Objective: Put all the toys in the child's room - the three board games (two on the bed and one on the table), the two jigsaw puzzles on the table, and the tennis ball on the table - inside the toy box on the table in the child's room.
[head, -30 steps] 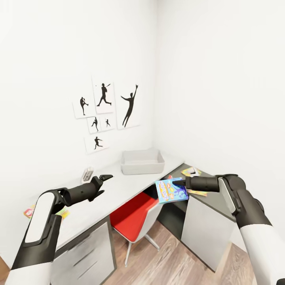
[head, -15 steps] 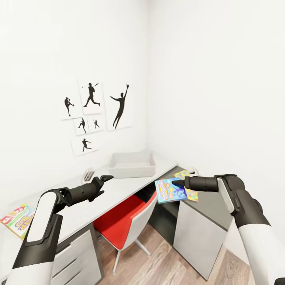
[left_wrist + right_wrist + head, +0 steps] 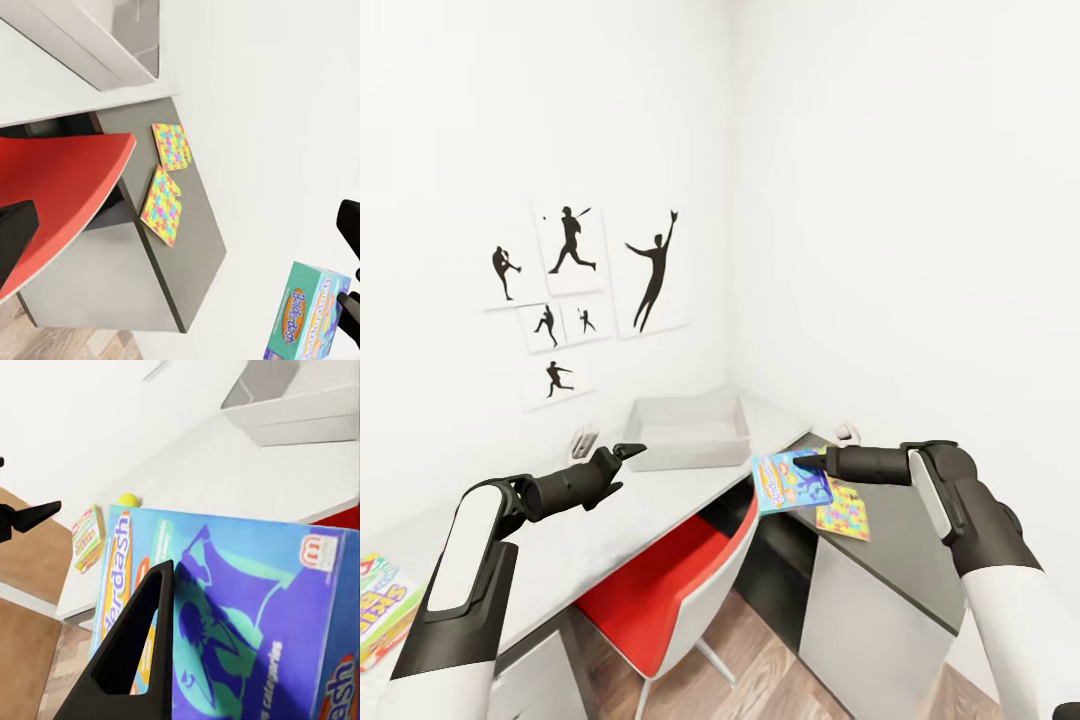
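You had the right gripper [image 3: 807, 464] pinched on a board game box [image 3: 791, 480], holding it out in the air over the gap between the white table [image 3: 660, 490] and the grey side desk [image 3: 900, 520], above the red chair [image 3: 660, 590]. The box looked like light, stiff cardboard with a glossy face, so it would likely slip or swing if gripped only at one edge; a hold across the thin sides near the middle seemed safest. Your left gripper [image 3: 622, 455] held nothing, its fingers spread wide open, over the table's front edge.

The toy box [image 3: 688, 432] sat at the table's far end, against the wall, open on top. Two jigsaw puzzles [image 3: 169, 176] lay flat near the far edge of the side desk, their corners touching. Another board game [image 3: 380, 610] lay at the table's near left end, with the tennis ball [image 3: 128, 499] close by. The room was white-walled, with black baseball silhouettes [image 3: 575, 290] and a wood floor [image 3: 760, 670].
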Controlling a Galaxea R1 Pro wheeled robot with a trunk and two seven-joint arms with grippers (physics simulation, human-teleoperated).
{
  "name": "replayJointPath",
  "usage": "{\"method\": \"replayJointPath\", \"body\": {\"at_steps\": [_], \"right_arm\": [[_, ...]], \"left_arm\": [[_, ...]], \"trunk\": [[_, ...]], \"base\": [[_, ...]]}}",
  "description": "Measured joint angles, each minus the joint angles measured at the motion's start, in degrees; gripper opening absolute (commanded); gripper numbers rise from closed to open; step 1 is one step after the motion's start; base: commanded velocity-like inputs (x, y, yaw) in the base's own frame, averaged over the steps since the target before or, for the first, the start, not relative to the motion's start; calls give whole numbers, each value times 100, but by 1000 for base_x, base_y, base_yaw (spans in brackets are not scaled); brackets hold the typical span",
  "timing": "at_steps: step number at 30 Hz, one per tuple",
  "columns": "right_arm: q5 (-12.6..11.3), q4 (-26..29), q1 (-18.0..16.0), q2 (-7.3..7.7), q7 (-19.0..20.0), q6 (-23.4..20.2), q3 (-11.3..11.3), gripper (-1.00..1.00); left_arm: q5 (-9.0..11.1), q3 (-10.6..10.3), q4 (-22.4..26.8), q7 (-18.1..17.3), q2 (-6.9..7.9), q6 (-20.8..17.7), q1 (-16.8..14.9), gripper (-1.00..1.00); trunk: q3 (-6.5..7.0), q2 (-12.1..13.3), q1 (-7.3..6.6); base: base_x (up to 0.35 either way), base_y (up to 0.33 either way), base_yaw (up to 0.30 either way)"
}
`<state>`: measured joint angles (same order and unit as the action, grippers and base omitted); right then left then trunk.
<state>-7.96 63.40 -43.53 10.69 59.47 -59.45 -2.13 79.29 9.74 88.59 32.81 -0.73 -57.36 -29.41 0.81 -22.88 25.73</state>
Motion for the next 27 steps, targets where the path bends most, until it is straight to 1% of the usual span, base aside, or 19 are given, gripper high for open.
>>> {"method": "replayJointPath", "body": {"at_steps": [9, 12, 15, 19, 27], "right_arm": [[19, 16, 4, -5, -4, 1, 53, -100], [22, 18, 5, -6, -4, 2, 56, -100], [-10, 95, 11, 2, -5, -13, 48, -100], [-3, 146, 12, 0, -6, -9, 45, -100], [4, 190, 12, 0, -43, -7, 42, -100]], "left_arm": [[-4, -2, -2, 2, 0, 0, 0, 100], [-8, -2, -8, 11, 0, 5, 0, 100], [-18, -30, -17, 27, 0, 125, 0, 100], [-22, -42, -18, 37, 0, 184, 1, 100], [-19, -58, -18, 50, 1, 235, 1, 100]], "trunk": [[0, 0, 0], [0, 1, 1], [0, 0, 2], [0, 1, 3], [0, 1, 3]], "base": [[328, -2, -14], [206, 0, -11], [58, 0, 14], [31, 0, 70], [9, -10, 223]]}}
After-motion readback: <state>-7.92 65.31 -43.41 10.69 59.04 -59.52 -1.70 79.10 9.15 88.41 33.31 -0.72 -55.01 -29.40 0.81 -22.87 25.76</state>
